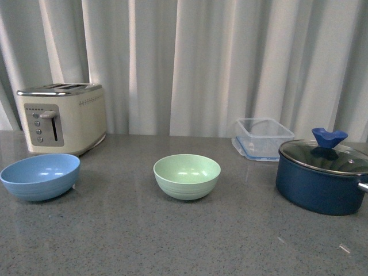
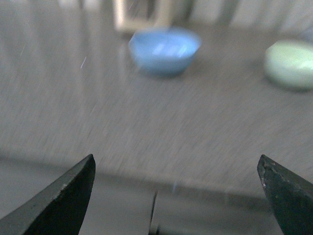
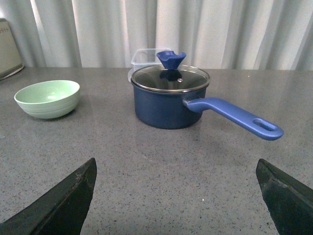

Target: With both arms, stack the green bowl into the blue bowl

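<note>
Black fingers point(image 2: 63, 196) of the left hand point(image 2: 176, 169) are spread wide, gripping nothing and touching nothing. The hand sits low and roughly level above the near edge of the bench point(image 2: 98, 112), and its view is blurred. The right hand point(image 3: 176, 169) has the same pose, with its dark fingers point(image 3: 66, 200) set far apart, nothing between them, and clear of the surface.

Grey speckled stone makes up the bench point(image 1: 184, 241), and pale pleated curtains point(image 1: 230, 57) hang behind it.

Ahead of the left hand is the blue bowl point(image 2: 165, 50), with the green bowl point(image 2: 291, 63) off to one side. In the front view the blue bowl point(image 1: 40, 176) stands upright at the far left, just in front of a cream toaster point(image 1: 62, 118). The green bowl point(image 1: 187, 176) stands upright near the middle, well apart from the blue bowl.

Ahead of the right hand is a navy saucepan point(image 3: 166, 105) with a glass lid point(image 3: 170, 78) and a long blue handle point(image 3: 234, 117). The green bowl point(image 3: 48, 99) stands beside the saucepan. A clear plastic container point(image 1: 263, 138) sits behind the saucepan.
</note>
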Available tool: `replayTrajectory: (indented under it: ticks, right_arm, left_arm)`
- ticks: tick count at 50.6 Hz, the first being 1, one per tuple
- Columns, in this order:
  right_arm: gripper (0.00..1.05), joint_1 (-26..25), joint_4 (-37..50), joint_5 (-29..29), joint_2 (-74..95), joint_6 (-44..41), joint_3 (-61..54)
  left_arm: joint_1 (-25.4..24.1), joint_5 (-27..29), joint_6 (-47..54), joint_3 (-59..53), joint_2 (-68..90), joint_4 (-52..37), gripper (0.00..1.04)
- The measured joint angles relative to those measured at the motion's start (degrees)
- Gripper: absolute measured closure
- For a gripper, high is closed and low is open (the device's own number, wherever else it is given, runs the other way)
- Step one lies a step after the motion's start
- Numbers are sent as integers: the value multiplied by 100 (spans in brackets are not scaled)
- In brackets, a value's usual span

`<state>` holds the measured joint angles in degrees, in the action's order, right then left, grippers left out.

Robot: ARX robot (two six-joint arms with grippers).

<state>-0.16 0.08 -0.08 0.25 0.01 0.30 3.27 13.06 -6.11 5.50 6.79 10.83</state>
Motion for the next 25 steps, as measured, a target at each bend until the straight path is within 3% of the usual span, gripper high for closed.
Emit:
replayTrajectory:
  ticks: [2, 5, 17, 25]
  right_arm:
    - [10, 0, 0, 2, 0, 0, 0]
    - [10, 0, 0, 2, -4, 0, 0]
    - [10, 0, -4, -2, -4, 0, 0]
    - [10, 0, -4, 0, -4, 0, 0]
  left_arm:
    - [24, 654, -385, 332, 680, 555, 7]
    - [-153, 1001, -649, 540, 1434, 605, 7]
    - [-979, 302, -636, 1298, 3576, -1075, 7]
    - [-1421, -114, -391, 2308, 5128, -1392, 7]
